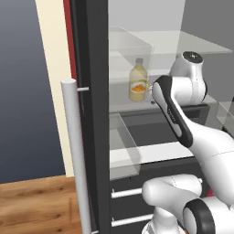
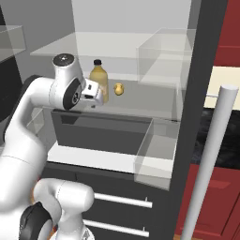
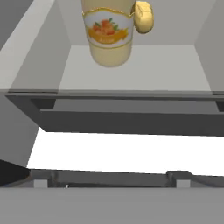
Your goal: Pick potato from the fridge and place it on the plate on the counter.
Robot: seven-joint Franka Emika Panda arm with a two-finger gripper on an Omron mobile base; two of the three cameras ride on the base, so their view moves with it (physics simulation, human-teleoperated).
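The fridge (image 1: 93,91) stands open. On its middle glass shelf the potato (image 2: 119,89), a small yellow-tan lump, lies just right of a taller yellow bottle (image 2: 98,77) with an orange label. In the hand view the potato (image 3: 144,16) sits at the top, beside the bottle (image 3: 108,30). My gripper (image 3: 109,178) is open, fingertips wide apart and empty, hovering in front of the shelf's edge, short of the bottle. In the right base view the gripper (image 2: 93,96) is left of and in front of the bottle. The black counter (image 2: 227,140) shows past the door. The plate is out of view.
The door's long silver handle (image 1: 75,155) rises close on the left, and a second door's handle (image 2: 211,159) stands at the right. Clear door bins (image 2: 157,150) jut beside the shelves. A dark drawer (image 3: 131,118) lies under the shelf. Red cabinets (image 2: 220,197) sit below the counter.
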